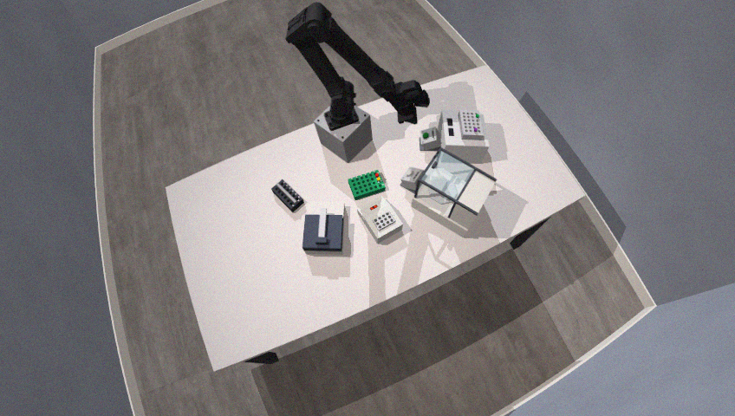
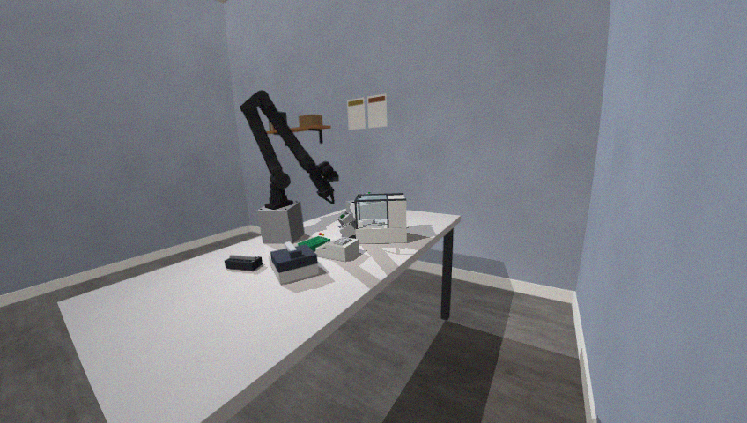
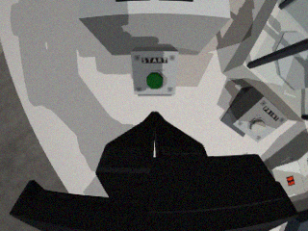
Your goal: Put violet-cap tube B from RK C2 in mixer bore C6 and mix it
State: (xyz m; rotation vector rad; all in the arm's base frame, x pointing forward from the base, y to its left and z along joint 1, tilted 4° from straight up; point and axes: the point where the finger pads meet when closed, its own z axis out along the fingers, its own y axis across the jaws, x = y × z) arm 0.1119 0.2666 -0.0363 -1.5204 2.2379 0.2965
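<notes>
The mixer MX (image 1: 458, 128) stands at the bench's far right. A violet-capped tube B (image 1: 475, 129) sits in a bore at the edge of the mixer's shaking block, and a green-capped tube (image 1: 478, 115) sits in another bore. Both lamp windows (image 1: 449, 126) on the mixer's top look dark. The green START key (image 1: 426, 136) is on the sloping front and also shows in the wrist view (image 3: 154, 80). My gripper (image 1: 407, 117) is shut and empty. It hangs above the bench just short of the START key, fingertips (image 3: 154, 115) pointing at it without touching.
The glass-walled balance BAL (image 1: 453, 183) stands beside the mixer, its front panel (image 3: 258, 122) to my right. The green rack RK (image 1: 367, 184) holds red- and yellow-capped tubes. The dry block DB (image 1: 381, 218), spectrophotometer (image 1: 326, 231) and magnet block (image 1: 288, 195) stand further along.
</notes>
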